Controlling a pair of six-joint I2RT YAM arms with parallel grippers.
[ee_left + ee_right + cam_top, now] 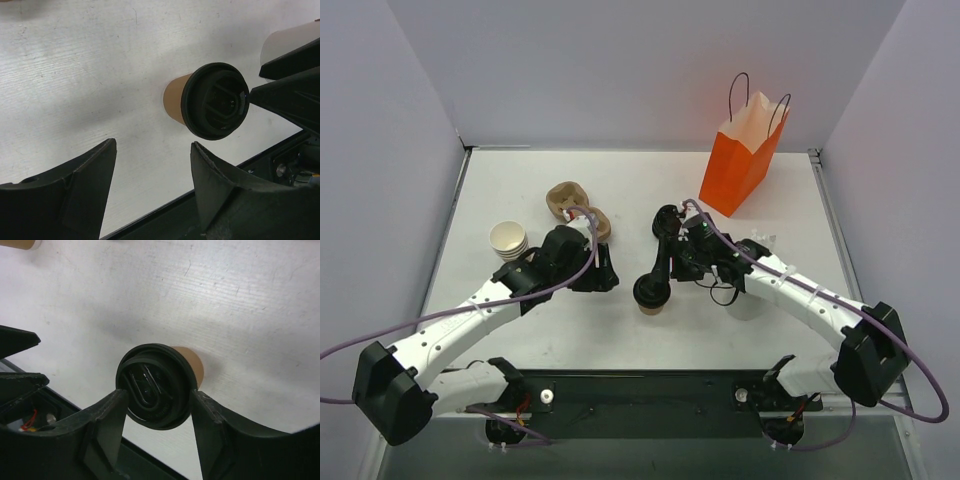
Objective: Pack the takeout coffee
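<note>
The takeout coffee [652, 293], a small tan paper cup with a black lid, stands on the white table near the front middle. My right gripper [653, 286] is over it. In the right wrist view its two fingers are on opposite sides of the black lid [155, 385], but the right gripper [157, 396] is half open, not shut on the cup. My left gripper [605, 272] hangs just left of the cup, open and empty [152, 146]. The cup shows ahead of it in the left wrist view [216, 100]. The orange paper bag [742, 160] stands upright and open at the back right.
A stack of white cups [508, 238] stands at the left. A brown pulp cup carrier [575, 205] lies behind my left gripper. A dark object [667, 221] sits behind the right gripper. The black base rail [650, 390] runs along the front edge.
</note>
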